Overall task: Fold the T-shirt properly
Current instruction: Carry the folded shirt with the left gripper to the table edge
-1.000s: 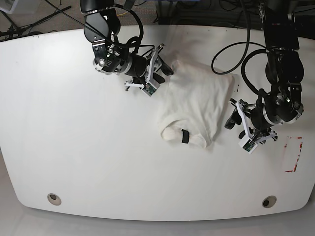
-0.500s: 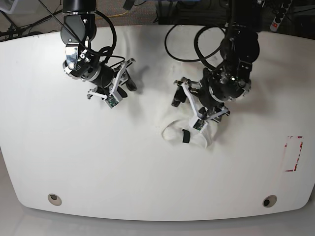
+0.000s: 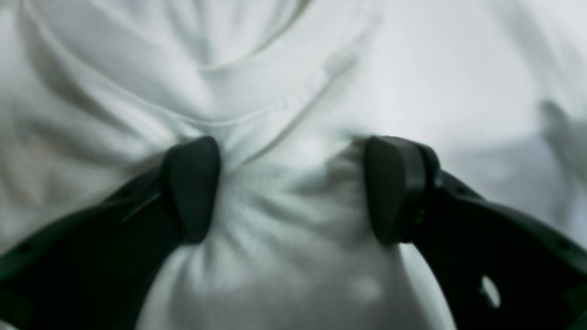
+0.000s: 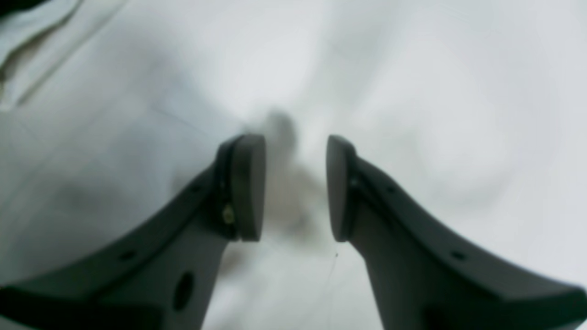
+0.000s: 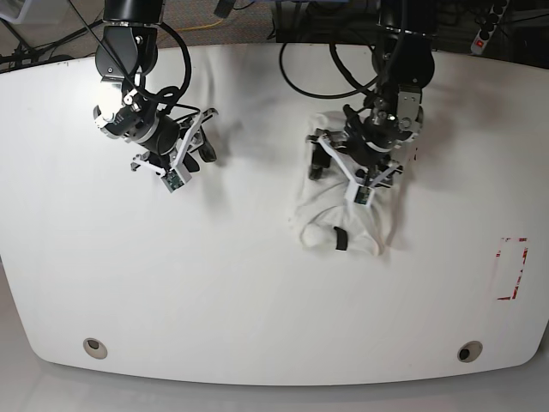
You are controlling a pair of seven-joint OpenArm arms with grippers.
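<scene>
A: How do the jaws of the left gripper (image 3: 293, 188) stand?

B: They are spread wide, with bunched white cloth of the T-shirt (image 5: 343, 202) between the two pads; the tips press into the cloth but do not pinch it.

A: And the right gripper (image 4: 296, 188)?

B: Its jaws are partly apart, with a clear gap and nothing between them. Under them is only blurred white surface.

A: Where is the T-shirt?

B: It lies crumpled on the white tabletop (image 5: 257, 300), a little toward 2 o'clock from the middle, plain white side up. A small dark mark shows at its 6 o'clock edge. The left gripper (image 5: 356, 167) sits on top of it; the right gripper (image 5: 184, 159) is well apart, toward 9 o'clock.
</scene>
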